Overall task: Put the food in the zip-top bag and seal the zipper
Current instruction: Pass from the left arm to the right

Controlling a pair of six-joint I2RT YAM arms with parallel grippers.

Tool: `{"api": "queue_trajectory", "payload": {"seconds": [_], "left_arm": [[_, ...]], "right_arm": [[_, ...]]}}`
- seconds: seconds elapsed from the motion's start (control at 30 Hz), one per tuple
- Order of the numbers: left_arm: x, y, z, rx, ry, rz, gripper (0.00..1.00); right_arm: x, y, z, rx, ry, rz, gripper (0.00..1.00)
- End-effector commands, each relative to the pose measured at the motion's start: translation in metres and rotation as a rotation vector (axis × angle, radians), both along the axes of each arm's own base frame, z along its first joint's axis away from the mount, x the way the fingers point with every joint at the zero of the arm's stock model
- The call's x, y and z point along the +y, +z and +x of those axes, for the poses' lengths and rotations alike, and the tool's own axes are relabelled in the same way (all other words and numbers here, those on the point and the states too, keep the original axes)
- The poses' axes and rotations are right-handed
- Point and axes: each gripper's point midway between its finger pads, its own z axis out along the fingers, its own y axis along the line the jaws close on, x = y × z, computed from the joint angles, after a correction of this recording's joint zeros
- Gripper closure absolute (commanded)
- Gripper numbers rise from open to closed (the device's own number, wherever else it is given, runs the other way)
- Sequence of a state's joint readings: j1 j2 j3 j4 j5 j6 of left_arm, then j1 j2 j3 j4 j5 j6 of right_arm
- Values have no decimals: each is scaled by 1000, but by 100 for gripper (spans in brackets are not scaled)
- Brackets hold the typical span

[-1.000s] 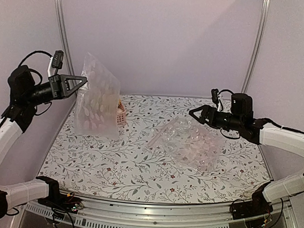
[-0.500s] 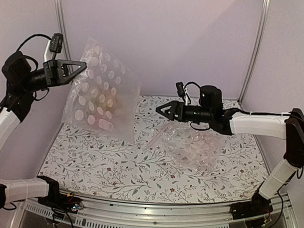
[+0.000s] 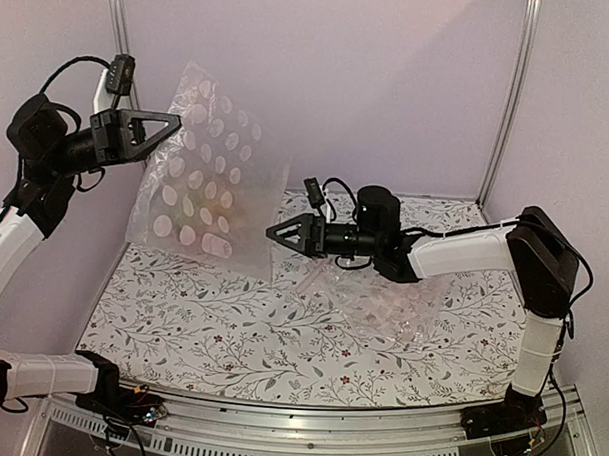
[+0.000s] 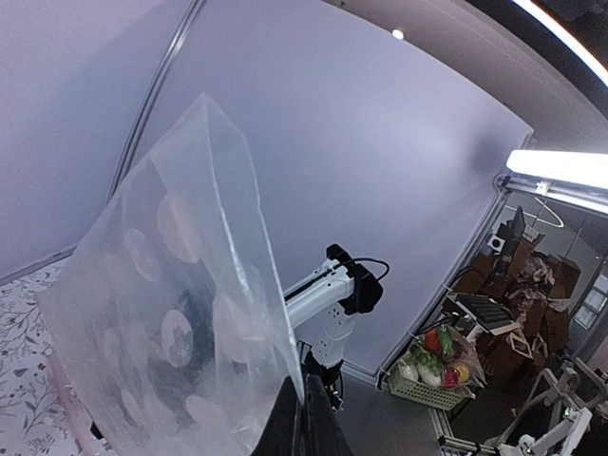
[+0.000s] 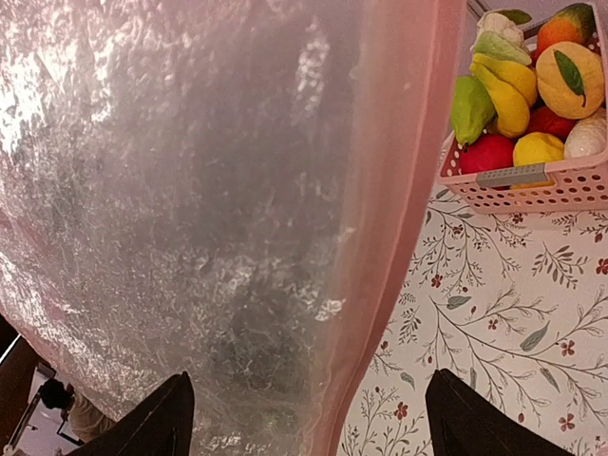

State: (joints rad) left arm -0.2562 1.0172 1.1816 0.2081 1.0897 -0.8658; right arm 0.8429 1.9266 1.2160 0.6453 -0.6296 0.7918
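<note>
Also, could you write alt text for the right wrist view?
A clear zip-top bag, its pink zipper running top to bottom, hangs before the open right gripper. Upper right, a pink basket of toy food sits on the floral table.

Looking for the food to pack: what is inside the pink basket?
The pink basket holds the food: red, yellow, orange, green and whitish toy pieces. Whatever lies under the top ones is covered; the basket's left end shows just beside the zip-top bag.
</note>
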Motion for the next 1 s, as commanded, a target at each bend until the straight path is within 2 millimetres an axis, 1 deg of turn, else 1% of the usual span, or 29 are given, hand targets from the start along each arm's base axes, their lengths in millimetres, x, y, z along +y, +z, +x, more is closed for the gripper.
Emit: {"api": "queue_trajectory", "payload": {"seconds": [0.0,0.13,0.2,0.3,0.33,0.37,0.43,0.47,0.53,0.57,0.6,0.63,0.67,0.7,0.77,0.8,0.87,0.9,0.93,0.97], "left_arm": [[-2,14,-8,-42,-21,-20,100],[-2,11,-7,-38,-18,-18,100],[-2,9,-7,-46,-7,-12,100],[-1,3,-3,-55,33,14,100],[1,0,0,-58,50,26,100],[1,-3,2,-57,64,36,100],[3,-12,9,-47,98,58,100],[4,-16,12,-39,113,69,100],[7,-31,22,-3,151,98,100],[9,-37,27,5,175,111,100],[12,-44,32,12,202,125,100],[14,-51,37,22,234,142,100],[18,-59,44,35,269,161,100],[20,-67,49,47,296,180,100],[23,-83,58,75,337,216,100],[24,-92,62,90,352,233,100],[26,-111,70,117,381,279,89],[27,-122,73,125,400,312,81],[29,-132,76,136,417,346,65],[32,-142,79,149,446,380,53]], "right_arm": [[16,18,-8,-11,70,96,15],[19,26,-13,-16,102,137,17],[17,29,-14,-20,100,148,21],[11,30,-15,-29,78,150,31],[8,33,-16,-36,71,152,36],[6,33,-17,-42,63,149,43],[0,34,-19,-47,44,143,52],[-4,37,-21,-56,37,141,55],[-10,36,-21,-60,11,119,61],[-14,39,-23,-66,-1,110,64],[-18,37,-23,-77,-18,89,66],[-23,39,-24,-92,-37,73,68],[-27,35,-23,-93,-60,44,72],[-34,41,-24,-121,-80,26,77],[-44,40,-24,-138,-118,-31,86],[-49,46,-25,-150,-131,-48,90],[-56,48,-26,-171,-150,-102,98],[-60,46,-26,-165,-159,-132,99],[-65,43,-26,-162,-173,-175,99],[-70,41,-27,-164,-181,-209,100]]}}
